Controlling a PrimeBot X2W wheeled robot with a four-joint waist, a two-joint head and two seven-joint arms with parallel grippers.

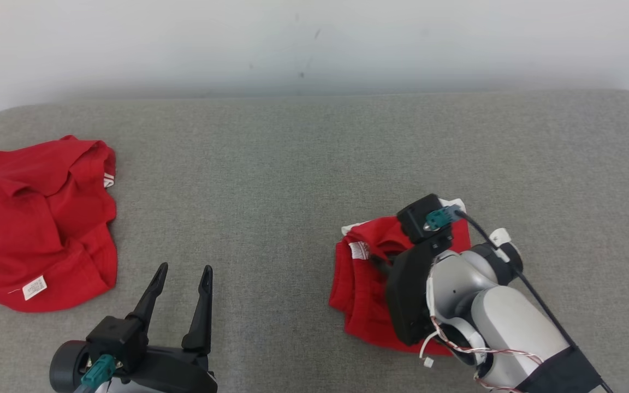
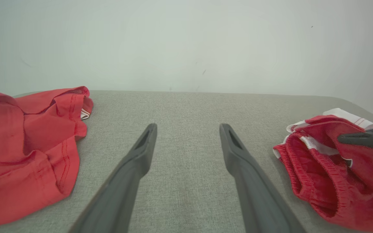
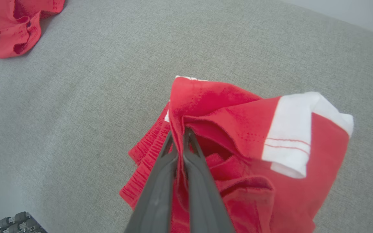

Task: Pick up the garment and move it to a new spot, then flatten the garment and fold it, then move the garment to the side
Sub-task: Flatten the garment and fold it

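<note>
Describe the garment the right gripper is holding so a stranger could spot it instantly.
On the grey padded surface, look to the robot's right, beneath its pale arm. A bunched red garment lies there, pinched by the right gripper. Unlike the plain red garment at far left, it has a white band and ribbed elastic waistband.

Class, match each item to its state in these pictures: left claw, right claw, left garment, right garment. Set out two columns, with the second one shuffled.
1. left claw
2. right claw
3. left garment
4. right garment

A. crumpled, no claw touching it
B. shut on red fabric
C. open, holding nothing
D. pinched, white band showing

Pairs: 1-C, 2-B, 3-A, 4-D
</note>
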